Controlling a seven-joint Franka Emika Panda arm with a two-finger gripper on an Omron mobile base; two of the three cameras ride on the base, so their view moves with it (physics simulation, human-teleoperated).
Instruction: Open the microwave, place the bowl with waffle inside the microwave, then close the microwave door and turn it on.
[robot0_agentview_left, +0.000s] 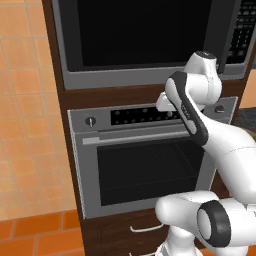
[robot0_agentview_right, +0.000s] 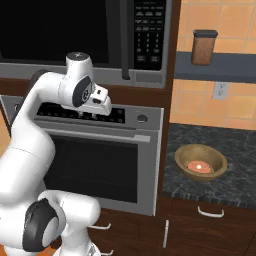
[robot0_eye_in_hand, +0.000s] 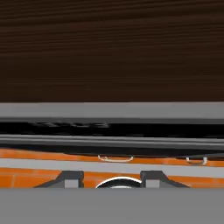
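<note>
The microwave sits built in at the top, and its dark-windowed microwave door is shut, with the black handle beside the keypad. To the right, the tan wooden bowl rests on the dark counter and holds the waffle. My gripper hangs just below the microwave, close to the wood strip and the oven's control panel. In the hand view the gripper is open, its fingertips apart with nothing between them.
The steel wall oven with knob and bar handle fills the space under the microwave. A brown canister stands on a shelf above the counter. Drawers with white handles lie below.
</note>
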